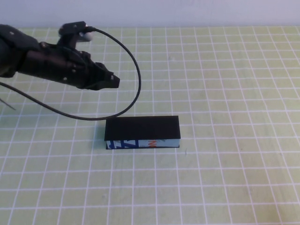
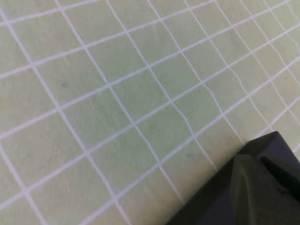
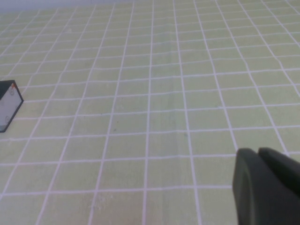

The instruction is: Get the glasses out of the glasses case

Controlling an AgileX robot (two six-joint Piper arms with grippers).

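The glasses case (image 1: 142, 132) lies shut in the middle of the mat, black lid on top, its white long side with blue and orange print facing me. The glasses are hidden inside it. My left gripper (image 1: 112, 80) hangs above the mat behind and to the left of the case, apart from it, fingers together and holding nothing. In the left wrist view it (image 2: 268, 174) shows in front of the case's black lid. My right gripper (image 3: 258, 152) is out of the high view; in the right wrist view it is shut and empty, with a corner of the case (image 3: 8, 107) far off.
A black cable (image 1: 137, 79) loops from the left arm through the air and back. The green grid mat (image 1: 225, 93) covers the table, with a pale wall along its far edge.
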